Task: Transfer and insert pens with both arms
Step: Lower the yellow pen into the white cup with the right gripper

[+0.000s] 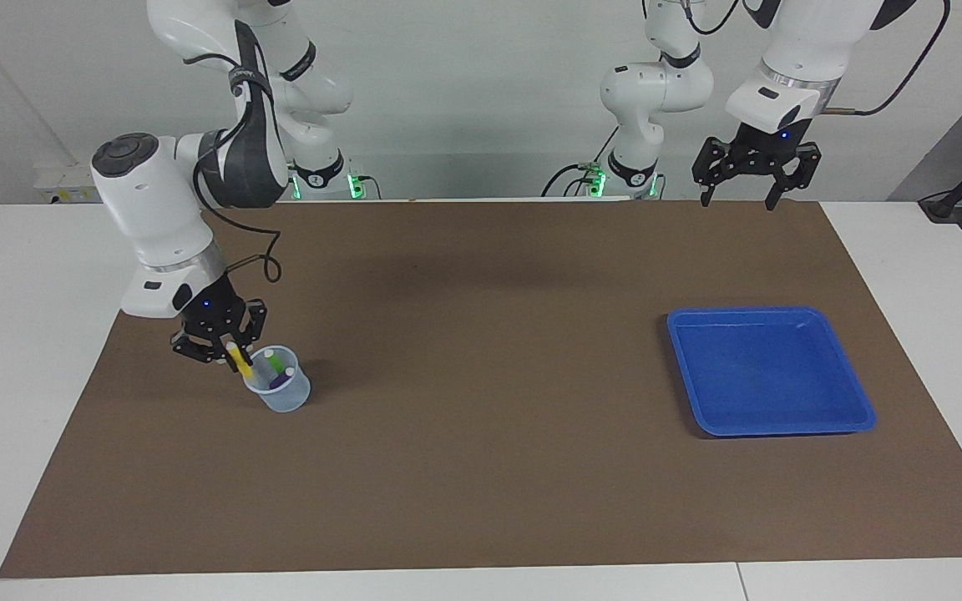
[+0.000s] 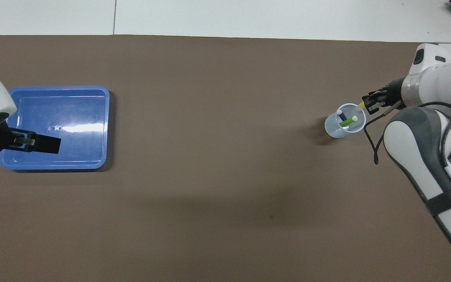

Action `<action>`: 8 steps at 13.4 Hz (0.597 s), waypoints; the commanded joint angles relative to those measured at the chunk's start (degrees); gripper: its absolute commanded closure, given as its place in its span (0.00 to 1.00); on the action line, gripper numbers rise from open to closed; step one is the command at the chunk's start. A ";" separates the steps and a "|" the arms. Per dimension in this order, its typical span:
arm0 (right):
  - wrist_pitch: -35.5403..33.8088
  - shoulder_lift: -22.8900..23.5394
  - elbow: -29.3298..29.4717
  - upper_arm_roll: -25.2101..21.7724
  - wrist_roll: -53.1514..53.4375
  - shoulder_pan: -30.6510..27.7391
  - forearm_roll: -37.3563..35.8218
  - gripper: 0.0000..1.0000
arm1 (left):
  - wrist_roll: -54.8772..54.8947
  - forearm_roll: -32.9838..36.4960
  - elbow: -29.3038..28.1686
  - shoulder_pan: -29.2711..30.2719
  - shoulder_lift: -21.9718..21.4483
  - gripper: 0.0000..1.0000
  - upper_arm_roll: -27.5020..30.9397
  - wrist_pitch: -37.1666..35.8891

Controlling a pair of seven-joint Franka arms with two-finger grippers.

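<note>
The right gripper (image 1: 222, 344) clamps the yellow pen (image 1: 239, 359) at the clear cup's (image 1: 282, 392) rim; green pen (image 1: 276, 364) and purple pen (image 1: 281, 380) stand inside; the left gripper (image 1: 752, 179) waits, fingers apart, well away from the cup

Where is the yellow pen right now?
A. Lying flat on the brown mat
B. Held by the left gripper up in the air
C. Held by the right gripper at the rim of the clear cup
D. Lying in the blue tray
C: the right gripper is shut on the yellow pen, which leans at the rim of the clear cup that already holds the green pen and the purple pen.
</note>
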 commanded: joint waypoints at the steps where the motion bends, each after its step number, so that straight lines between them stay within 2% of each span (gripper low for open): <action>1: 2.26 0.07 -2.14 0.66 3.58 -1.21 -0.03 1.00 | -0.36 1.05 -0.19 0.20 -0.73 0.00 0.17 -0.20; 8: 1.29 -0.10 -2.58 0.66 6.51 -1.30 0.06 0.98 | -0.71 1.05 -0.28 0.28 -0.90 0.00 0.26 -1.25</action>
